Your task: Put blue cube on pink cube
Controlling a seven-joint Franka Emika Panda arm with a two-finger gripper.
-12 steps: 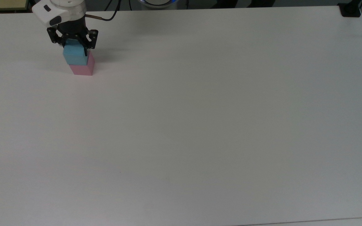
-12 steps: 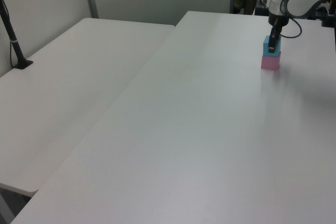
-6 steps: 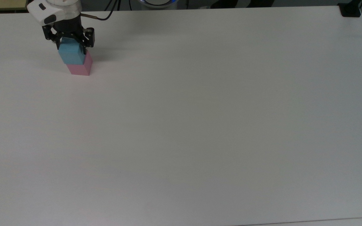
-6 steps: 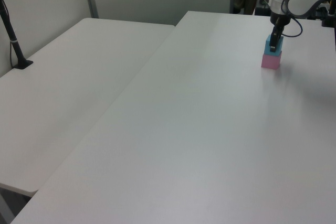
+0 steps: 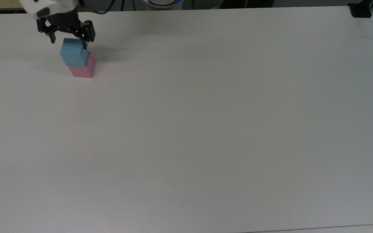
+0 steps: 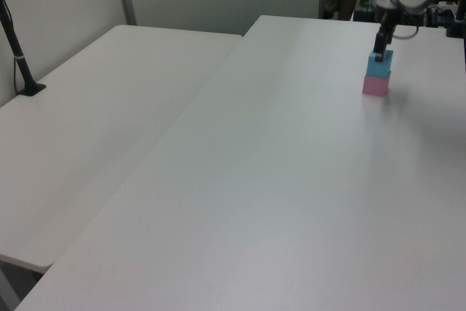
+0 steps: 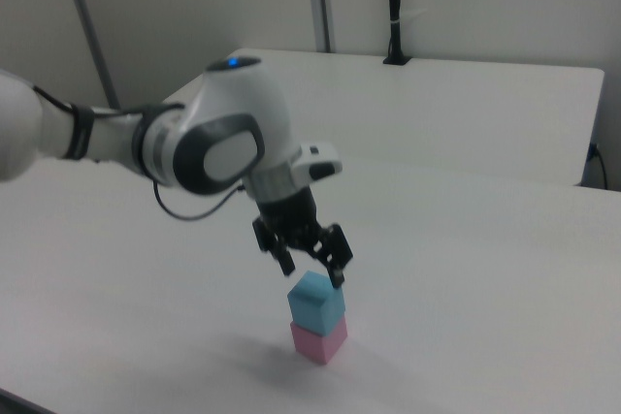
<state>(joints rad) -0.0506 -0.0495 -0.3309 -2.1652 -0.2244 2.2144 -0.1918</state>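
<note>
- White and matte, the bench (image 5: 206,129) carries a two-cube stack near its far-left corner in the top view; a second white bench (image 6: 109,107) adjoins it on the left view's left, with grey partition walls behind.
- The pink cube (image 5: 83,70) sits flat on the bench; in the right view (image 7: 319,340) it forms the bottom of the stack.
- The blue cube (image 5: 72,53) rests on top of the pink cube, touching it, slightly twisted and offset toward the top view's left, so a strip of pink top shows on the right. In the left view (image 6: 378,65) it stands above the pink one (image 6: 376,85).
- The pincer (image 7: 310,264) hangs just above the blue cube, its two black fingers spread wider than the cube and gripping nothing; in the top view (image 5: 68,40) one fingertip overlaps the cube's upper right corner.
- The white arm (image 7: 209,143) reaches in from the right view's left, with a black cable trailing from its wrist.
- A black post (image 6: 16,49) stands on the adjoining bench.
</note>
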